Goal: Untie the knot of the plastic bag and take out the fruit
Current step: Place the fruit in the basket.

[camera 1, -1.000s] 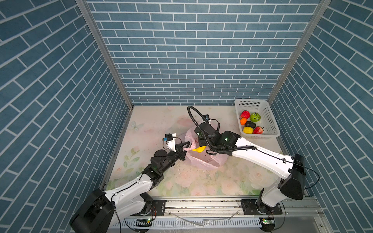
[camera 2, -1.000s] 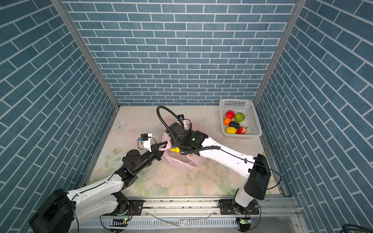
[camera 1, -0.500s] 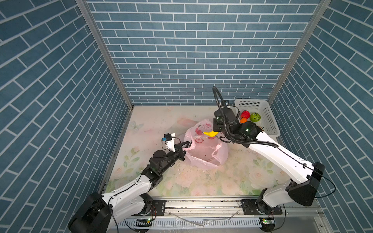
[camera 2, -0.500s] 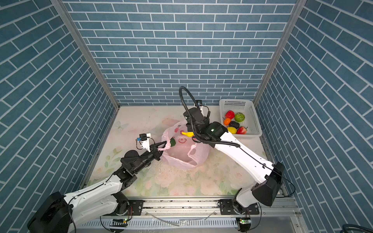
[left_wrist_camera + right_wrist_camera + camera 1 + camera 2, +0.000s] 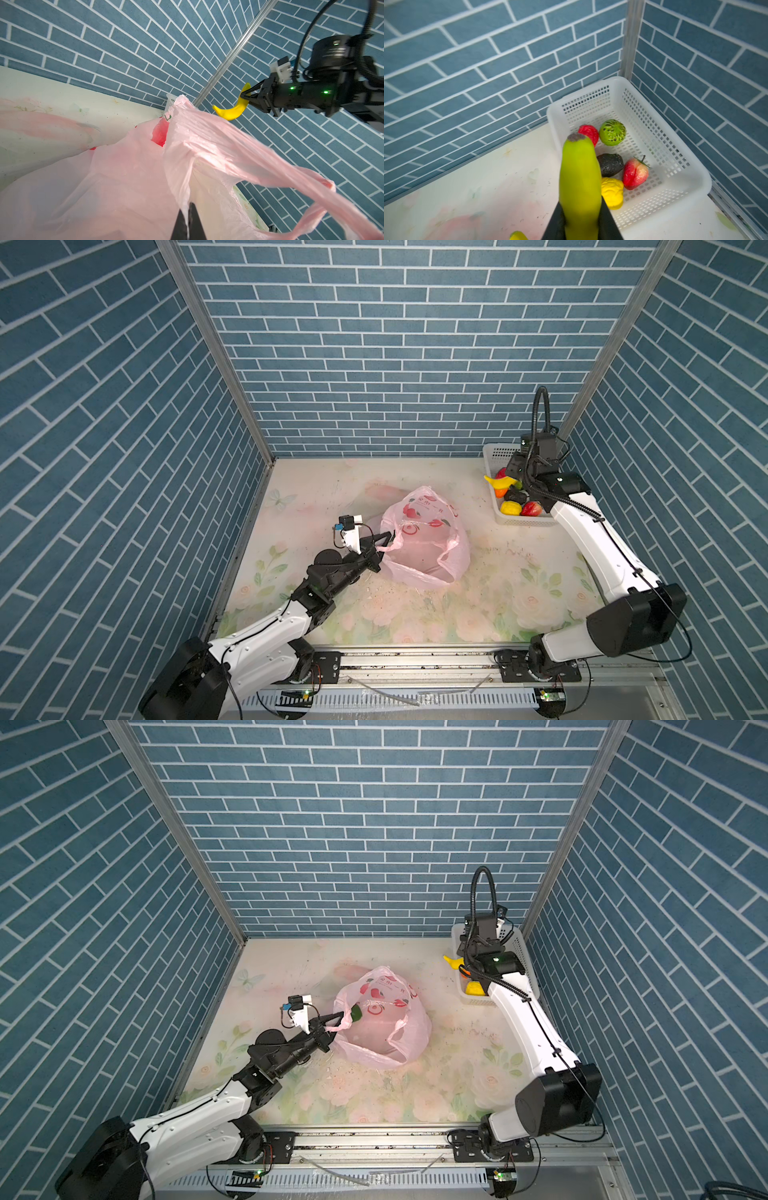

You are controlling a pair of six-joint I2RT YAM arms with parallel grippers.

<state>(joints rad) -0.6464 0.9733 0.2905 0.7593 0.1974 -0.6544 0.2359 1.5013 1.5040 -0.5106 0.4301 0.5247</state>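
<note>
The plastic bag (image 5: 424,539) is found near the middle of the flowered table (image 5: 374,614), slumped, with its mouth gaping and its two loop handles lying apart. The handle at the bag's 9 o'clock side is pinched between the closed jaws of the left gripper (image 5: 384,541), whose arm is stretched in from 7 o'clock. In the left wrist view the black fingertips (image 5: 188,218) are seen pressed together on the pink film. The other handle is left slack at the bag's 4 o'clock side. A small dark green shape (image 5: 356,1014) is seen at the bag's mouth in a top view; what it is cannot be told. A yellow banana (image 5: 500,482) is clamped in the right gripper (image 5: 581,224) and held raised at the 9 o'clock rim of the white perforated basket (image 5: 496,450), which is set in the table's 2 o'clock corner. Inside the basket a red fruit (image 5: 588,133), a green fruit (image 5: 612,132), a dark brown fruit (image 5: 610,164), a yellow fruit (image 5: 612,192) and a reddish peach-like fruit (image 5: 635,173) are gathered close together toward its 9 o'clock side.
</note>
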